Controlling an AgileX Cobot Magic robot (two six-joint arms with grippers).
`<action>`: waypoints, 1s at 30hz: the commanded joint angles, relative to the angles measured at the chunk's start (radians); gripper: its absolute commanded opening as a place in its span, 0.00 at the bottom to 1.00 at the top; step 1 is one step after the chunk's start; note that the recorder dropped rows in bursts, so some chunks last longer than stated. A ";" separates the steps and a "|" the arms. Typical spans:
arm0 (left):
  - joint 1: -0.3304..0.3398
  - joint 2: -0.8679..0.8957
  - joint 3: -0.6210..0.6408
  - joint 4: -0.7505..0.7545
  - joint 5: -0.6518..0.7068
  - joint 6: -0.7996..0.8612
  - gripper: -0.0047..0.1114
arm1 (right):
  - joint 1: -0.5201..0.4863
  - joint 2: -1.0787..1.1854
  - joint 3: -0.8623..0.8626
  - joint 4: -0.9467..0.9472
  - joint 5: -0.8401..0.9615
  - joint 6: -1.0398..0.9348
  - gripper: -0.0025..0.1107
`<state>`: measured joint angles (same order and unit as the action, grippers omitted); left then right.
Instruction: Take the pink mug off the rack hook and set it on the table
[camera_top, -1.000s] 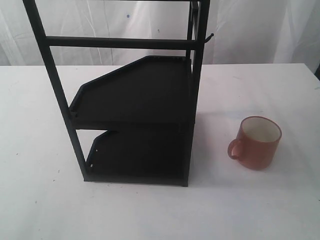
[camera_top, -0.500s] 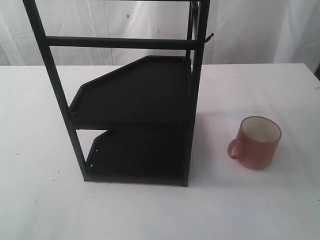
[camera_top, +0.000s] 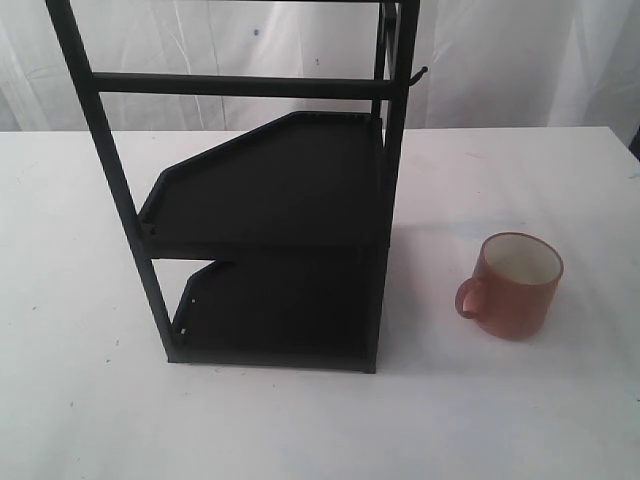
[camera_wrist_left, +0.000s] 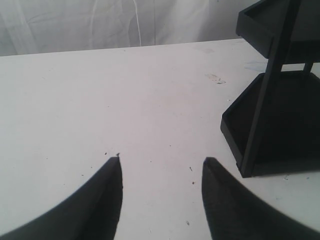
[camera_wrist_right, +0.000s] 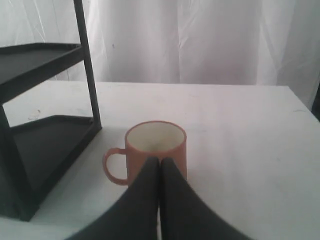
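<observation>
Mug: upright on table, mouth up, handle toward rack, well apart from it. Hook: bare. Treat placement as complete and retreat cleanly. Keep right gripper, fingers pressed together and holding nothing, off the mug wall. Cannot judge tip-to-mug gap from the wrist view; assume small. Pull straight back, avoiding the handle. Left gripper: fingers spread, empty, over bare table near rack foot. Only nearby obstruction: rack.

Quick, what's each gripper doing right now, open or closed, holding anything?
Left gripper: open, empty, above the table.
Right gripper: shut, holding nothing; the pink mug stands free in front of it.
</observation>
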<state>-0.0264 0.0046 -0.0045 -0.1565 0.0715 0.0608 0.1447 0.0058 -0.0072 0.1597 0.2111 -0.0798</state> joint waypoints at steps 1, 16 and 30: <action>0.002 -0.005 0.004 -0.009 0.005 -0.002 0.50 | -0.009 -0.006 0.007 0.003 0.065 0.006 0.02; 0.002 -0.005 0.004 -0.009 0.005 -0.002 0.50 | -0.009 -0.006 0.007 0.008 0.076 0.033 0.02; 0.002 -0.005 0.004 -0.009 0.005 -0.002 0.50 | -0.009 -0.006 0.007 -0.082 0.054 0.066 0.02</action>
<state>-0.0264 0.0046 -0.0045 -0.1565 0.0715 0.0608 0.1403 0.0058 -0.0072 0.0894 0.2788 -0.0182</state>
